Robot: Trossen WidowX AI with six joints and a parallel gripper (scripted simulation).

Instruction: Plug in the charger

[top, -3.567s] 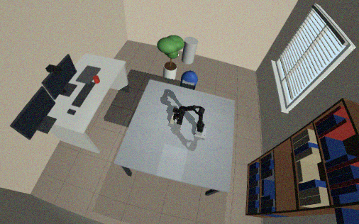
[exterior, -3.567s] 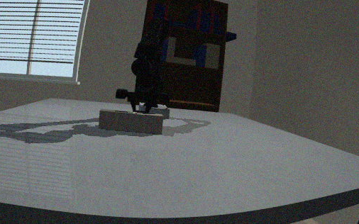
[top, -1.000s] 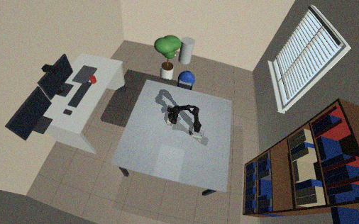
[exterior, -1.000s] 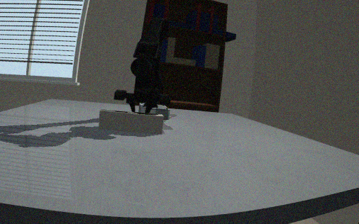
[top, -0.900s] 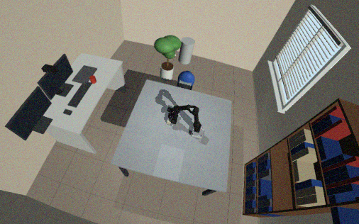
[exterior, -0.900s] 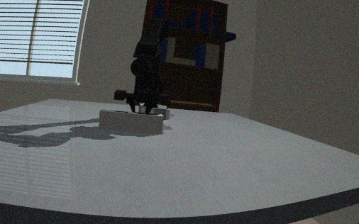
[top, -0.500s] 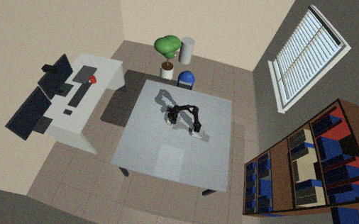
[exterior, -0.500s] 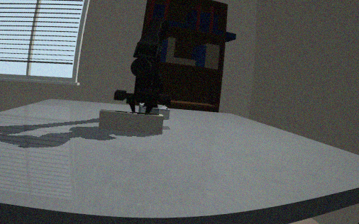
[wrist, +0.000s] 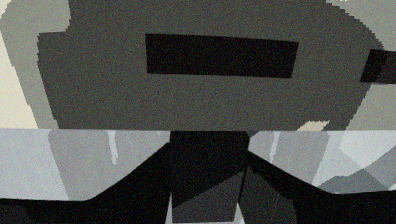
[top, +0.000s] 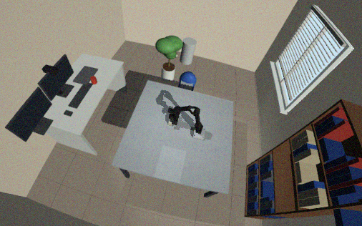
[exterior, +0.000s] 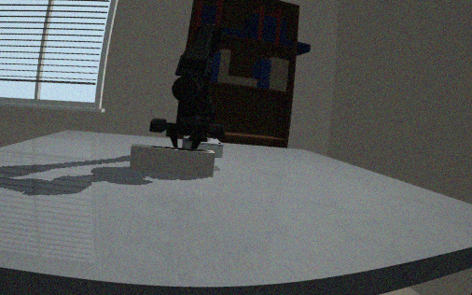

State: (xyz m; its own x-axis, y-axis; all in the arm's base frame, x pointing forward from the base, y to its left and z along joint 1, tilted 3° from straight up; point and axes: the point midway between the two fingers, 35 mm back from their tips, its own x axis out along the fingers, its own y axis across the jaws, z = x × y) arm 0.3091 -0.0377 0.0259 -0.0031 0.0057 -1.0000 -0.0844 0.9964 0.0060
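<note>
The power strip point(exterior: 173, 163) point(wrist: 100, 100) is a long beige block on the table. In the wrist view its shaded face crosses the top, with a dark recess point(wrist: 222, 56) near the middle and part of another at the right edge. My gripper point(exterior: 185, 144) point(wrist: 200, 149) is shut on the black charger point(wrist: 209, 162). The charger's front end meets the lower edge of the strip's face in the wrist view, below the middle recess. The prongs are hidden, and contact or insertion cannot be told. In the exterior view the fingertips stand just behind the strip's top edge.
The white table point(top: 142, 143) point(exterior: 278, 210) carries the arm, whose pale base point(top: 199, 135) stands on the far side of the strip from the exterior view. Off the table are a desk point(top: 102, 71) with monitors, a bookshelf point(top: 285, 172), a plant point(top: 168, 45) and a blue-topped bin point(top: 187, 79).
</note>
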